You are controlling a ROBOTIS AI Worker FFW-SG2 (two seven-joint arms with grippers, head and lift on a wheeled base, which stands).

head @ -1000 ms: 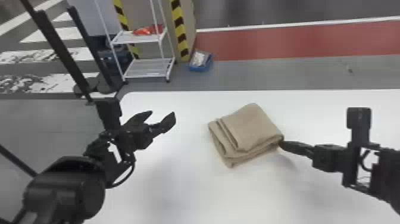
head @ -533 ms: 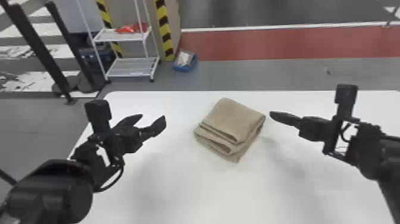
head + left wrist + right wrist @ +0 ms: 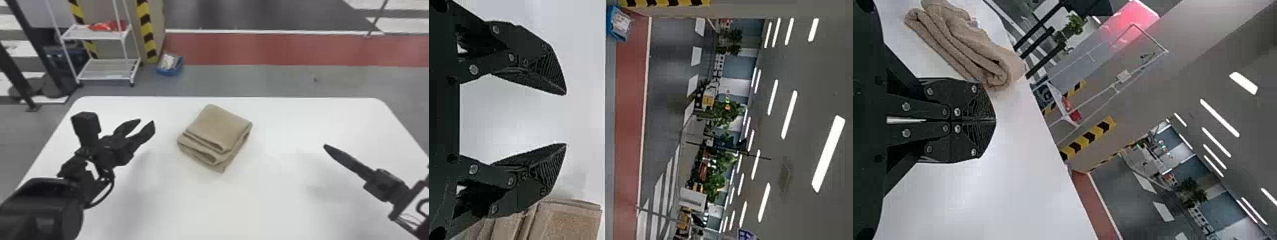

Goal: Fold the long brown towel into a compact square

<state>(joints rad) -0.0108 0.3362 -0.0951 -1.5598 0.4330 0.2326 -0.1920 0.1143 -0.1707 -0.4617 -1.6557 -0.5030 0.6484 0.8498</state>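
Note:
The brown towel (image 3: 217, 131) lies folded into a thick, roughly square stack on the white table, turned at an angle, its layered edges facing the near left. To its left my left gripper (image 3: 147, 123) stands open above the table, holding nothing. My right gripper (image 3: 326, 146) is at the right, shut and well apart from the towel. In the left wrist view the left gripper (image 3: 566, 119) has its fingers spread, with the towel (image 3: 566, 220) beside one of them. The right wrist view has the right gripper (image 3: 995, 120) with its fingertips together and the towel (image 3: 965, 42) beyond.
The white table (image 3: 255, 204) has its far edge just behind the towel. On the floor past it stand a white shelf rack (image 3: 107, 68) and a blue bin (image 3: 170, 65), with striped posts beside the rack.
The right gripper has drawn away from the towel's right corner, off to the right. The head view has shifted; the towel keeps its folded shape. The left gripper remains open.

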